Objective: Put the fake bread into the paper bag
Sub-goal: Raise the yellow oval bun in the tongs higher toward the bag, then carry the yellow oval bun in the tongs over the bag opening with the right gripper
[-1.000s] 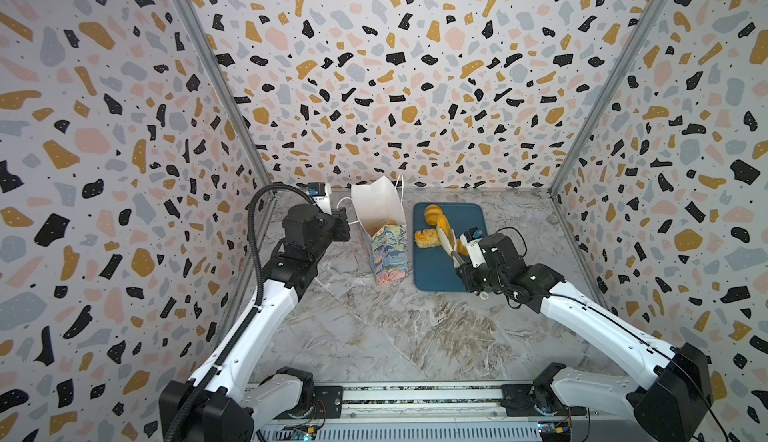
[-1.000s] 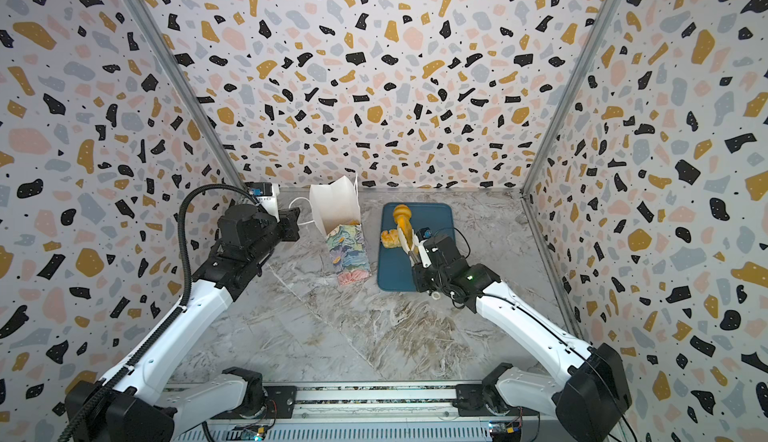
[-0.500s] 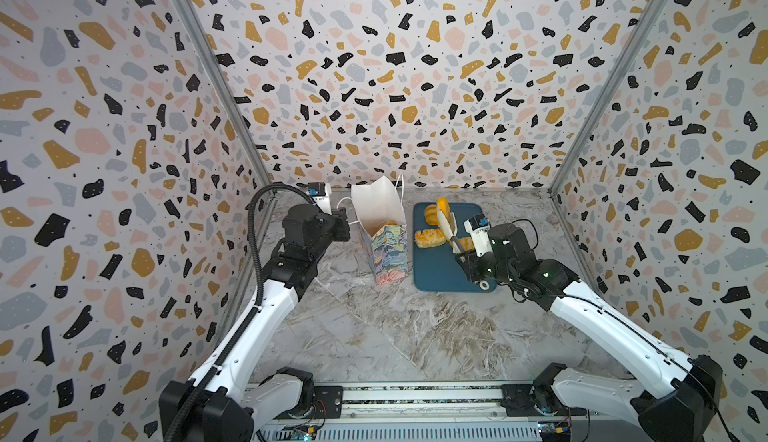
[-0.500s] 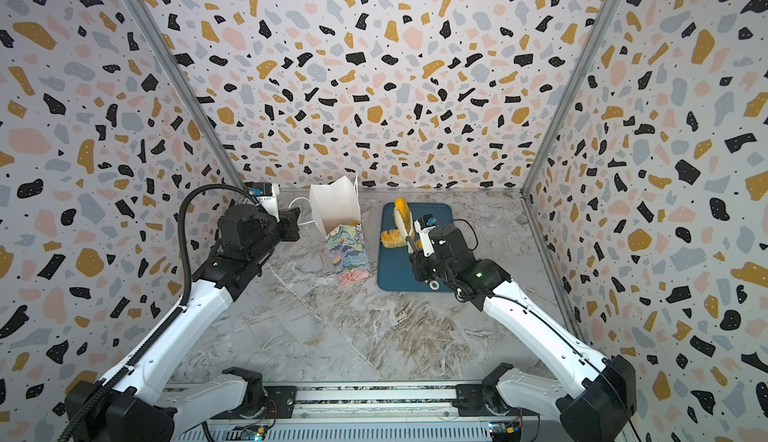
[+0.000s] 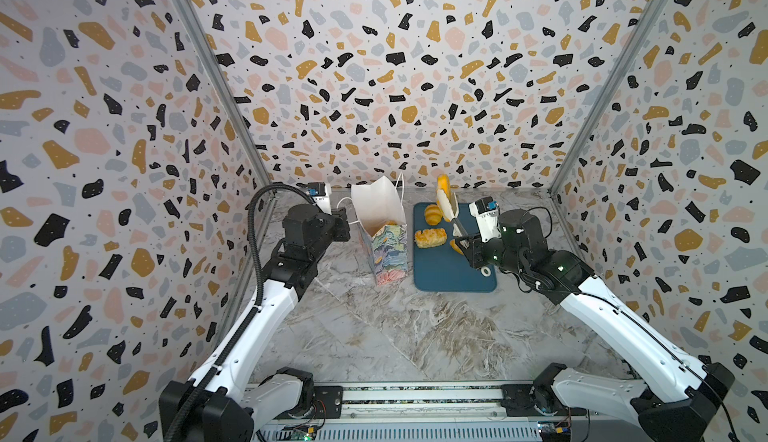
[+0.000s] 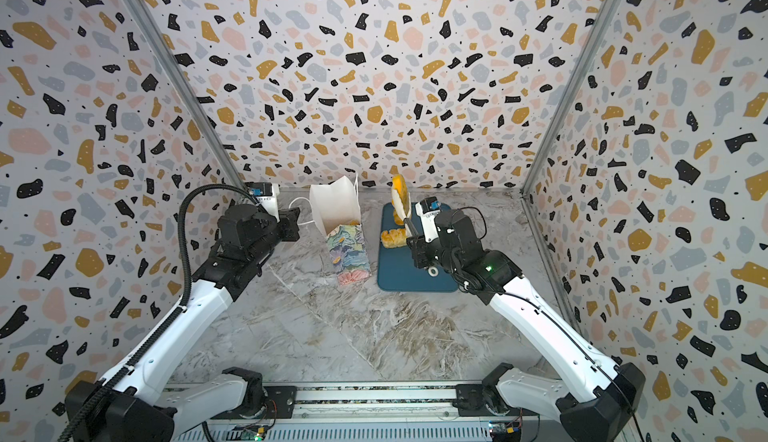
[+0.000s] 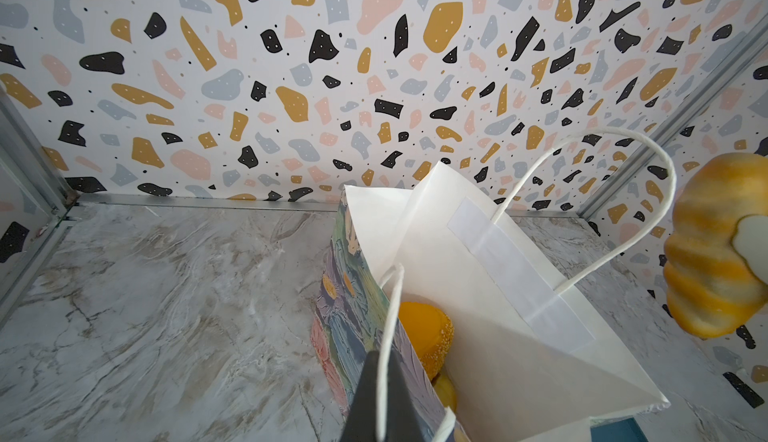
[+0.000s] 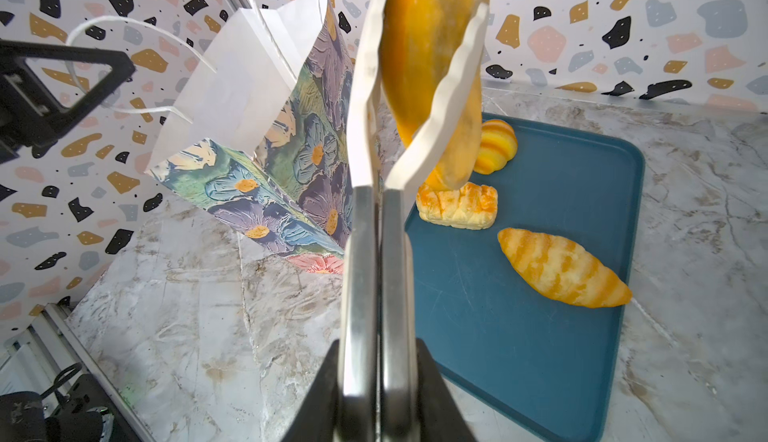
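Lifted off the dark-blue tray [image 5: 453,274] over the past second, a ridged golden roll [image 5: 443,184] now hangs high in the white tips of a pair of metal tongs [image 8: 374,253], above the tray's far end near the back edge of the counter [image 5: 374,336]. The right arm [image 5: 615,323] has risen with it. The right jaws are squeezed narrow on the tongs' steel handles, as the right wrist view shows, and the tongs in turn pinch the roll. The roll sits beside the open mouth of the paper bag [image 5: 384,228], apart from it and not inside. The floral bag stands upright near the counter's back edge, just beside the tray's left edge, where it stood a second ago. The left arm [image 5: 266,315] has not shifted. The left jaws are closed on one white cord handle [image 7: 390,315], the cord running between the dark fingers [image 7: 361,411] in the left wrist view. Inside the bag lie a crumbed orange loaf [image 7: 424,336] and, under it, a yellow piece [image 7: 445,390] too hidden to name. Three breads remain on the tray: a round ridged bun [image 8: 496,145] at the far end, a rectangular pastry [image 8: 457,205] near it, and a striped oblong loaf [image 8: 561,267] closer to the tray's middle, apart from both.
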You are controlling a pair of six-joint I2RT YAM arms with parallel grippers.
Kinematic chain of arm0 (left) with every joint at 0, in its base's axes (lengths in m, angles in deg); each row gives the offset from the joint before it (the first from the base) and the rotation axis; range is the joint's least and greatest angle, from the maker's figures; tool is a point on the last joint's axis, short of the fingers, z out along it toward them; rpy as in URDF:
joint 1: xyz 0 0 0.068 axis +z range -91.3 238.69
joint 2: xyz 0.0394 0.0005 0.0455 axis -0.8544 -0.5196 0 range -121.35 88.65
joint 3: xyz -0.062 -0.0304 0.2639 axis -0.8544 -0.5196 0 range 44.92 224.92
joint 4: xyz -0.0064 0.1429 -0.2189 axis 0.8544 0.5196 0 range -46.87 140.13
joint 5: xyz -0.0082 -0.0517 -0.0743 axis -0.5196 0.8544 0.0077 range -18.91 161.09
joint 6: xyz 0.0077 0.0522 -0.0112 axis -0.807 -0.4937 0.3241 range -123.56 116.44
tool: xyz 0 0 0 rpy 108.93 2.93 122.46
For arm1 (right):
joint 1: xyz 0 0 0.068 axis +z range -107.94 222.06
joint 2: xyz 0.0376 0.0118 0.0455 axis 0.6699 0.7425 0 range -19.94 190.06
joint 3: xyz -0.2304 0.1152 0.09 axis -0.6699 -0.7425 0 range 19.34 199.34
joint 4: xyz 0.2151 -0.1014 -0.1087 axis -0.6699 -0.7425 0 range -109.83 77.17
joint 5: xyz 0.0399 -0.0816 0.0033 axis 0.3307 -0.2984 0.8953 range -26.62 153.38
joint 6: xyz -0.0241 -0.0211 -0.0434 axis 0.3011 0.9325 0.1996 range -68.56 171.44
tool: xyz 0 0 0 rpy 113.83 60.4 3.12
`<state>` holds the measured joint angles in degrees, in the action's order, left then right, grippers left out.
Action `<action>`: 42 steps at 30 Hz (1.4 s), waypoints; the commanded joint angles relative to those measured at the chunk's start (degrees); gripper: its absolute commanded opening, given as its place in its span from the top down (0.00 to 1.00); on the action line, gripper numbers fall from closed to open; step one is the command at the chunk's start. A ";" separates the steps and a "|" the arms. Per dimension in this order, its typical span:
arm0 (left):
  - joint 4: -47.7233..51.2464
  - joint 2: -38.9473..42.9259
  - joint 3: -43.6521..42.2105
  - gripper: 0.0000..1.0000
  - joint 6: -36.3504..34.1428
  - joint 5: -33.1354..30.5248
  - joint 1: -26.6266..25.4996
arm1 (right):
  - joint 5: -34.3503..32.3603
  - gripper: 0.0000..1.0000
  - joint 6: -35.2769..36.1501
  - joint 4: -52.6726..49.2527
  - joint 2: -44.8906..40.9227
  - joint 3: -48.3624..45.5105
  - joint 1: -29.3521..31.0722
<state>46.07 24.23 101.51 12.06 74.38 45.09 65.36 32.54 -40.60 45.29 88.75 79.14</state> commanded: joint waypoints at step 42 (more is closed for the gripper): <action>-0.91 1.05 -0.35 1.00 -0.68 -0.57 -0.28 | -8.74 0.90 4.26 -2.34 13.72 26.92 14.49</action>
<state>46.07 24.25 101.51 12.06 74.38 45.07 57.60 36.15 -45.08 59.22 112.27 92.82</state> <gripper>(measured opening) 0.046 0.264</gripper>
